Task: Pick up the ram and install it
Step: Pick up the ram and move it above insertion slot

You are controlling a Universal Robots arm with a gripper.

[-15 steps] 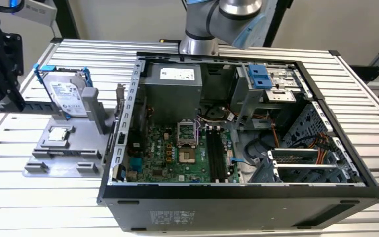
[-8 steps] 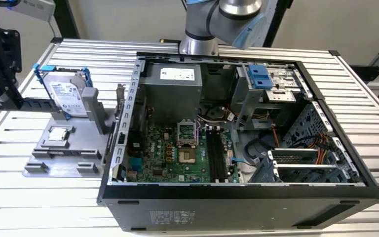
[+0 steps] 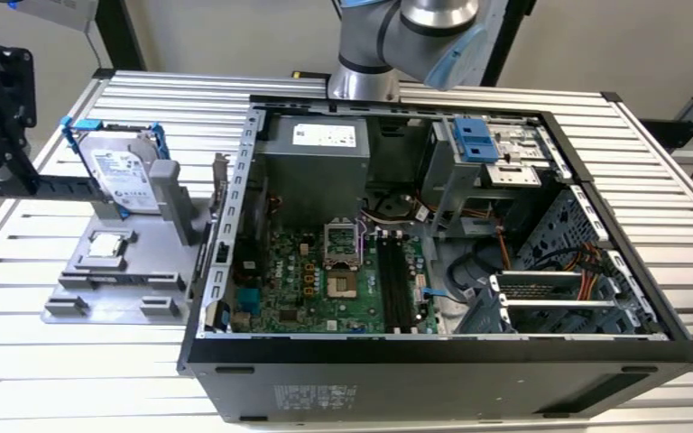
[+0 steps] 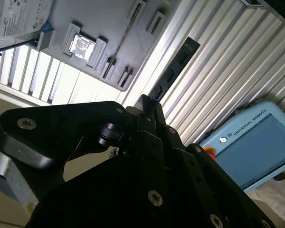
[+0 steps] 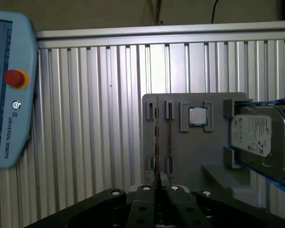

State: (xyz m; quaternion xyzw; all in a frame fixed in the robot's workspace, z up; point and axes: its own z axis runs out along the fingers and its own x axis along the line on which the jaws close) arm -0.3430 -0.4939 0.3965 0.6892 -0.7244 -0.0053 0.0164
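Hand (image 4: pixel 149 108) is pressed together on the middle of the ram (image 4: pixel 173 71). The stick is pinched across its thin faces, so both ends jut free past the fingertips, presumably to leave its long edge clear for a slot. The ram is carried in the air, apart from the grey holder (image 5: pixel 194 152) beyond, where the CPU (image 5: pixel 197 115) and drive (image 5: pixel 259 137) are kept. Further off, the open case (image 3: pixel 443 370) is laid on the worktop (image 3: pixel 82 361); its black memory slots (image 3: pixel 392 280) are judged unfilled.
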